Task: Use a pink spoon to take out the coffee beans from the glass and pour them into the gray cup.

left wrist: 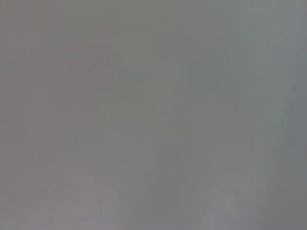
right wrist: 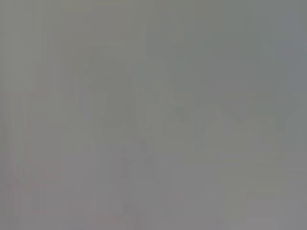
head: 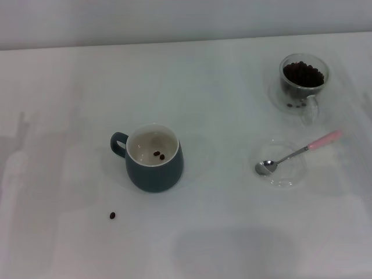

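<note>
Head view gives me everything; both wrist views show only blank gray, so I cannot tell whether either hand is open or closed. The glass (head: 303, 78) sits far right, full of coffee beans (head: 302, 73). The pink spoon (head: 299, 152) rests across a shallow glass dish (head: 280, 165). The gray cup (head: 152, 158) holds two beans; one stray bean (head: 112, 215) lies on the white table (head: 70, 104).

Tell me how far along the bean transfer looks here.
Barely started or paused. Two beans lie in the gray cup and one stray bean sits on the table. The spoon rests on the glass dish, unheld; no gripper is in view. The glass remains nearly full.
</note>
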